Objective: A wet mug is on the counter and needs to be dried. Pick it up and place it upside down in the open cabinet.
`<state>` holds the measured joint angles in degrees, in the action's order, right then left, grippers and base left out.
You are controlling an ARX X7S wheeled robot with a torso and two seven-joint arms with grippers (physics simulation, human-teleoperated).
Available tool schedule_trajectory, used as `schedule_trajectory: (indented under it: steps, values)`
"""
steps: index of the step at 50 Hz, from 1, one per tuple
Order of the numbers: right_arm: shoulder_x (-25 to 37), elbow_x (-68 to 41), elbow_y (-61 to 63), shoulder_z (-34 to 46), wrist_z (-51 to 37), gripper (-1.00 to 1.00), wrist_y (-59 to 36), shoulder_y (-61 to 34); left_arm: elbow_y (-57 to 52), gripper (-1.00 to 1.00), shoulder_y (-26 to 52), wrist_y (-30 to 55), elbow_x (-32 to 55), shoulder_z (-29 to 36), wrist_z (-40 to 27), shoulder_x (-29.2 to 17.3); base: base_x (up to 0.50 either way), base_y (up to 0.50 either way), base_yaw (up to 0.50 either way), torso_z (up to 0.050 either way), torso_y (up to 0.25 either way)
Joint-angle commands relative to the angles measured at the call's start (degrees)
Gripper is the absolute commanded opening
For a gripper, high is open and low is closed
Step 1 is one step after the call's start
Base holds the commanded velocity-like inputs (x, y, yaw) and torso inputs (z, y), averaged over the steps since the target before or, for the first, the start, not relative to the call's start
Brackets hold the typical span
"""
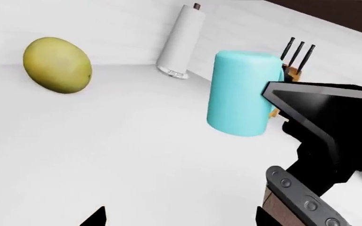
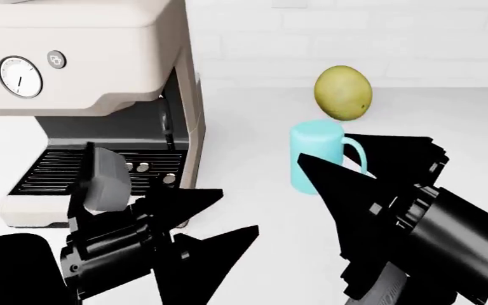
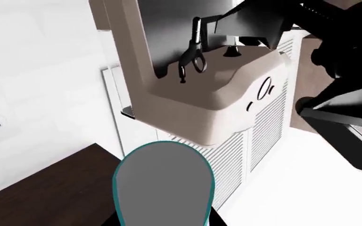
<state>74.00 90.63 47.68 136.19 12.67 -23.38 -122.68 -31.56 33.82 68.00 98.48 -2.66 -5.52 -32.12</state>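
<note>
The right gripper (image 2: 345,175) has its jaws closed on the mug (image 2: 315,155), holding it. The left gripper (image 2: 201,222) hangs open and empty. The mug is held in the air above the counter (image 2: 253,114); a yellow-green fruit (image 2: 343,93) sits near at one o'clock, the espresso machine (image 2: 91,76) at nine, with open room toward the front edge.

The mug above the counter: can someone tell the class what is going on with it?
The light-turquoise mug is held up above the white counter, in front of a yellow-green fruit and beside a coffee machine. The right gripper is at the mug's handle side with closed jaws, gripping it. The left gripper hangs open near the machine, holding nothing. The mug is lifted.
</note>
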Motion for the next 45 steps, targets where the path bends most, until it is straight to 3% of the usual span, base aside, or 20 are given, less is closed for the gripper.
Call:
schedule_trajectory:
  steps: [1, 45]
  values:
    - [-0.49, 2.45, 1.08, -0.69, 0.72, -1.0, -0.95, 1.83, 1.53, 1.0, 5.25, 0.34, 2.22, 2.64, -1.57, 0.3, 0.0, 0.0, 0.0, 0.0, 0.0]
    - [-0.06, 6.88, 1.91, -1.13, 0.56, -1.0, -4.57, 8.15, 4.24, 1.0, 10.31, 0.73, -0.74, 8.69, -0.45, 2.62, 0.0, 0.0, 0.0, 0.0, 0.0]
